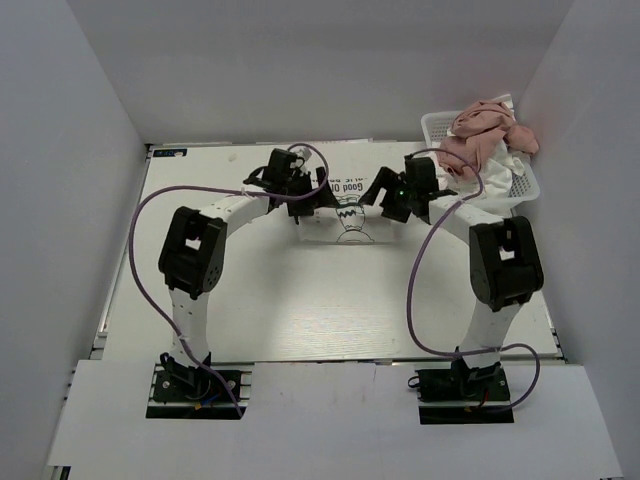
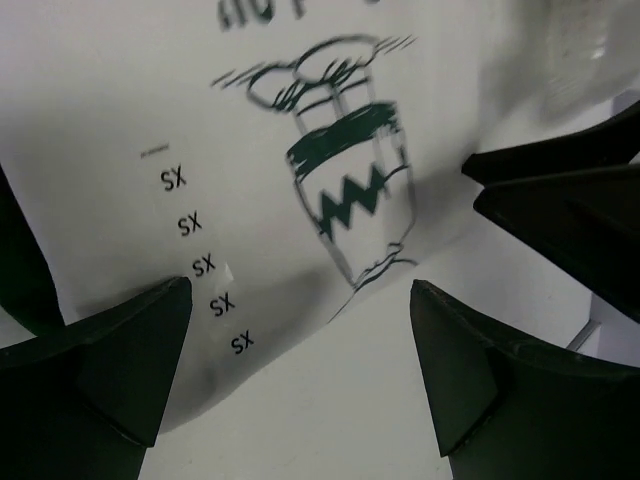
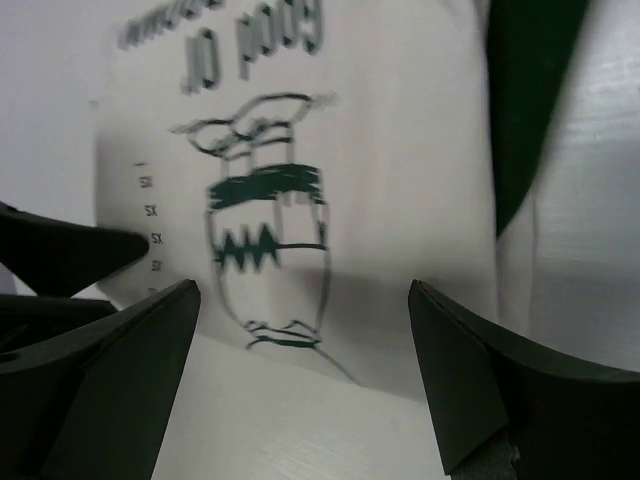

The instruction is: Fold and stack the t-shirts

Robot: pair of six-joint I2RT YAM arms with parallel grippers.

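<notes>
A white t-shirt (image 1: 345,222) with dark green lettering and a printed pot lies flat at the table's back middle. It fills the left wrist view (image 2: 330,170) and the right wrist view (image 3: 300,200), where a dark green sleeve (image 3: 520,100) shows at the upper right. A strip of "XS" size stickers (image 2: 205,265) runs down the cloth. My left gripper (image 1: 308,207) (image 2: 300,300) is open over the shirt's near edge on the left. My right gripper (image 1: 385,207) (image 3: 303,295) is open over the same edge on the right. Dusty pink shirts (image 1: 480,140) are piled in the basket.
A white latticed basket (image 1: 520,185) stands at the back right corner. Purple cables loop from both arms over the white table (image 1: 300,300). White walls close in the back and sides. The right gripper's black fingers (image 2: 560,190) show in the left wrist view.
</notes>
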